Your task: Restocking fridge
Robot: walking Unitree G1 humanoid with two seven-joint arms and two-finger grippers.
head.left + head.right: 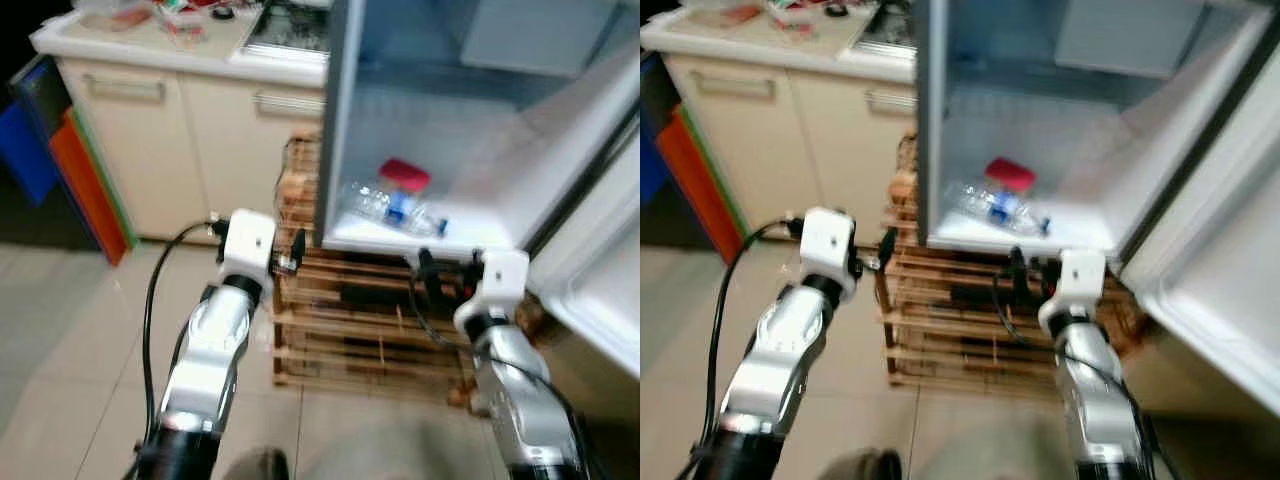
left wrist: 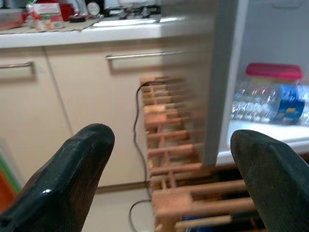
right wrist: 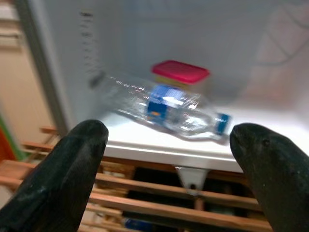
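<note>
At far left a cream kitchen counter with drawer fronts (image 1: 150, 110) carries blurred clutter. Next, the left gripper (image 2: 169, 159) hangs in front of the slatted wooden rack (image 1: 350, 320), its black fingers spread wide and empty. Above that rack stands the small white fridge (image 1: 335, 120), its door (image 1: 600, 270) swung open to the right. On the fridge floor a clear plastic water bottle with a blue label (image 3: 164, 108) lies on its side, and a container with a red lid (image 3: 181, 72) sits just behind it. The right gripper (image 3: 169, 159) hovers below the fridge's front edge, facing the bottle, fingers also parted and holding nothing. Judging by this, some stock is already inside; both tools are free, so any further items remain to be fetched, and the door is not yet closed.
</note>
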